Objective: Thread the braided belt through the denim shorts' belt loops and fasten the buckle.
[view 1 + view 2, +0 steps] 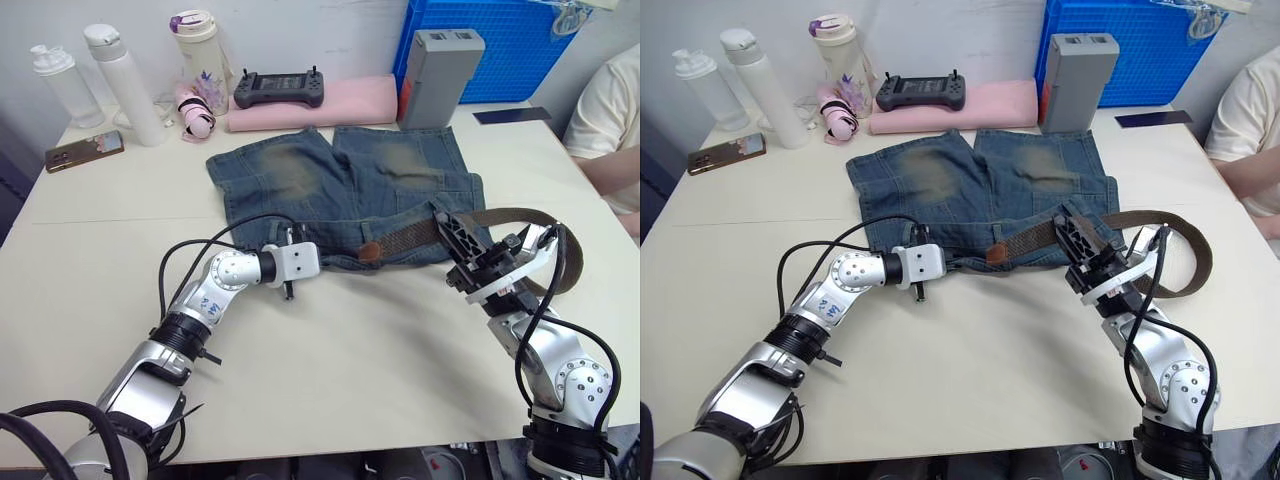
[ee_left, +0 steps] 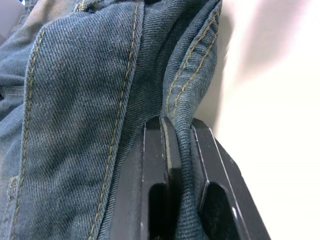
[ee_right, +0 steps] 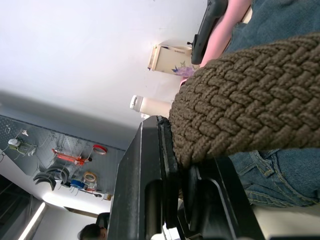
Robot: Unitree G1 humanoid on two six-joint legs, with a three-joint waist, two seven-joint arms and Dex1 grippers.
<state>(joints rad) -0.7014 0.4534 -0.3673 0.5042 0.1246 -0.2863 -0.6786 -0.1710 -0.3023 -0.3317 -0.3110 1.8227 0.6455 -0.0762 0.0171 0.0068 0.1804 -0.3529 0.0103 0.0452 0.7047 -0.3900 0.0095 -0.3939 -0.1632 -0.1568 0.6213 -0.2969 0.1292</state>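
Your denim shorts (image 1: 345, 190) lay flat on the pale counter (image 1: 350, 350), legs pointing away from the robot and the waistband along the near edge. Your left end effector (image 1: 291, 262) was at that near edge, toward the shorts' left side, and the left wrist view showed its two black fingers (image 2: 150, 165) clenched on a stitched fold of denim that ran up between them.

The braided belt (image 1: 540, 225) ran along the right half of the waistband. Its lighter brown tip (image 1: 371, 250) sat near the middle of the waistband, while the rest of the strap left the shorts on the right and curved in a loop over the bare counter behind your right arm. Your right end effector (image 1: 458, 240) was at the shorts' right near corner, grasping the belt: the right wrist view showed the woven strap pinched between its fingers (image 3: 150, 165), with denim just beneath. I could not tell whether the strap passed under any belt loops there.

Along the far side of the counter stood white bottles (image 1: 120, 85), a phone (image 1: 84, 150), a black controller (image 1: 278, 88) on a pink pad (image 1: 350, 100), a grey box (image 1: 440, 75) and a blue crate (image 1: 500, 50). A person's arm (image 1: 610, 110) showed at the right edge.
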